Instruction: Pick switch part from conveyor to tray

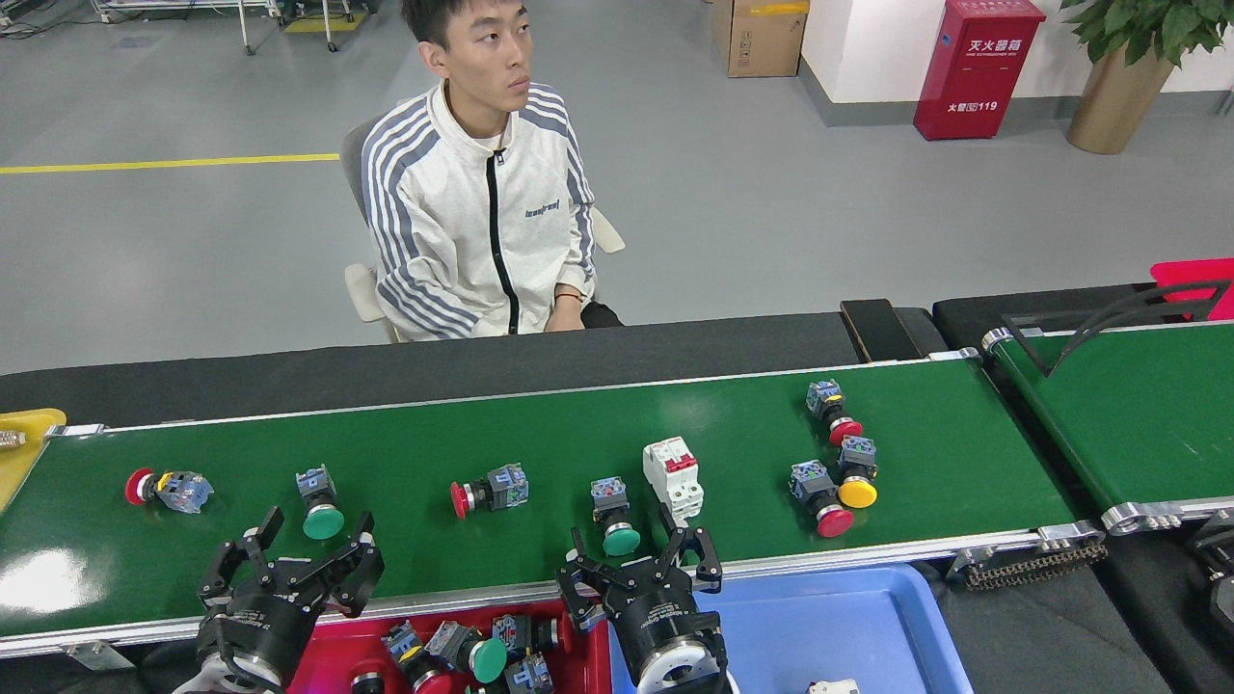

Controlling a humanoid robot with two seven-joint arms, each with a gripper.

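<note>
Both grippers hover open and empty over the conveyor's (pixel 540 439) near rail. The right gripper (pixel 641 559) sits just before a green-capped switch (pixel 614 520); the left gripper (pixel 294 554) is near another

Green conveyor (pixel 540 424) carries seven push-button switches (pixel 487 490) and one white circuit breaker (pixel 674 476), spread left to right.

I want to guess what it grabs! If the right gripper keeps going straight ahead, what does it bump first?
Probably the green push-button switch just ahead of the open right gripper; the white circuit breaker sits just beside that line, though depth is unclear.
</note>
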